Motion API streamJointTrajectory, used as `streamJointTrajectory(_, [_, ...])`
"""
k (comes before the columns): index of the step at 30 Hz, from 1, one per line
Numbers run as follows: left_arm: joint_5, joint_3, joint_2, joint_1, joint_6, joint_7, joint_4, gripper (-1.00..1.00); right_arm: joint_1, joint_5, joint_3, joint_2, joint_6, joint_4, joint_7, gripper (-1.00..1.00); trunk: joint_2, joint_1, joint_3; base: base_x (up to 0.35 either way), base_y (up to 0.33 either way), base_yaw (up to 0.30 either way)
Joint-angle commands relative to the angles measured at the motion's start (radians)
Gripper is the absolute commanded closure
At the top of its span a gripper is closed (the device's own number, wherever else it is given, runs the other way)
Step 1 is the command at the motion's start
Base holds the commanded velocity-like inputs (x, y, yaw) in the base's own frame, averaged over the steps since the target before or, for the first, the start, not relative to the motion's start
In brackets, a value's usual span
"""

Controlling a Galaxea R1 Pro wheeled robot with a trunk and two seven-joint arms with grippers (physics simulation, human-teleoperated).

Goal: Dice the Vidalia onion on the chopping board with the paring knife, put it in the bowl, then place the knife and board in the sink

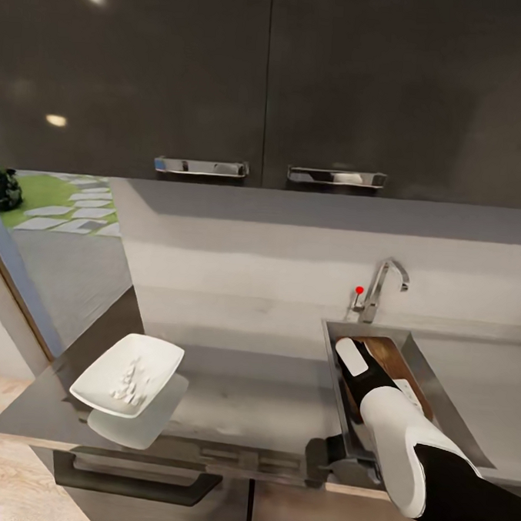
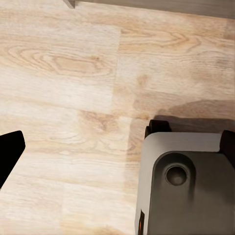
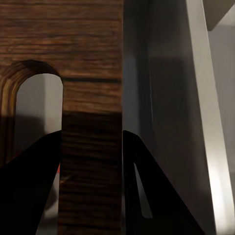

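Note:
The white square bowl (image 1: 162, 358) stands on the dark grey countertop (image 1: 260, 399) at the left and holds the diced onion (image 1: 132, 382), small white cubes. At the right, my right arm reaches down into the steel sink (image 1: 444, 403). There the dark brown chopping board (image 1: 389, 357) leans inside the basin. In the right wrist view my right gripper (image 3: 92, 142) is shut on the chopping board (image 3: 93, 58) beside its oblong handle hole. A red sliver shows under one finger; I cannot tell whether it is the paring knife. One black fingertip (image 2: 10, 152) of my left gripper hangs over the wooden floor.
A chrome gooseneck tap (image 1: 382, 287) with a red-tipped lever stands behind the sink. Dark upper cabinets with chrome handles (image 1: 201, 167) hang above. A window (image 1: 48, 201) is at the far left. My grey base (image 2: 186, 186) sits on the plank floor.

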Motion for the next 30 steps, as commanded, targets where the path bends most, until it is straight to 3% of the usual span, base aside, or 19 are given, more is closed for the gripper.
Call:
streamJointTrajectory(1, [0.011,-0.008,0.000,-0.002,-0.007,-0.007,0.005,-1.00,-0.001,-0.001,-0.002,0.001,-0.011,-0.001,0.001,1.00,-0.002,0.000,-0.003,0.000,0.000,0.000])
streamJointTrajectory(11, [0.011,-0.008,0.000,-0.002,-0.006,-0.006,0.005,-1.00,-0.001,-0.001,-0.009,-0.006,-0.009,0.001,0.003,1.00,-0.002,0.000,-0.019,0.000,0.000,0.000])
streamJointTrajectory(16, [0.011,-0.008,0.000,-0.002,-0.006,-0.004,0.005,-1.00,-0.001,-0.003,-0.012,-0.025,-0.006,0.003,0.024,1.00,-0.002,0.000,-0.027,0.000,-0.088,0.000])
streamJointTrajectory(20, [0.011,-0.008,0.000,-0.002,-0.006,-0.004,0.005,-1.00,-0.001,-0.081,-0.024,-0.037,-0.001,0.011,0.080,1.00,-0.002,0.000,-0.034,0.000,-0.137,0.000])
streamJointTrajectory(30, [0.011,-0.008,0.000,-0.002,-0.006,-0.004,0.005,-1.00,-0.001,-0.099,-0.024,-0.037,0.000,0.023,0.102,1.00,-0.002,0.000,-0.050,0.000,-0.029,0.000])
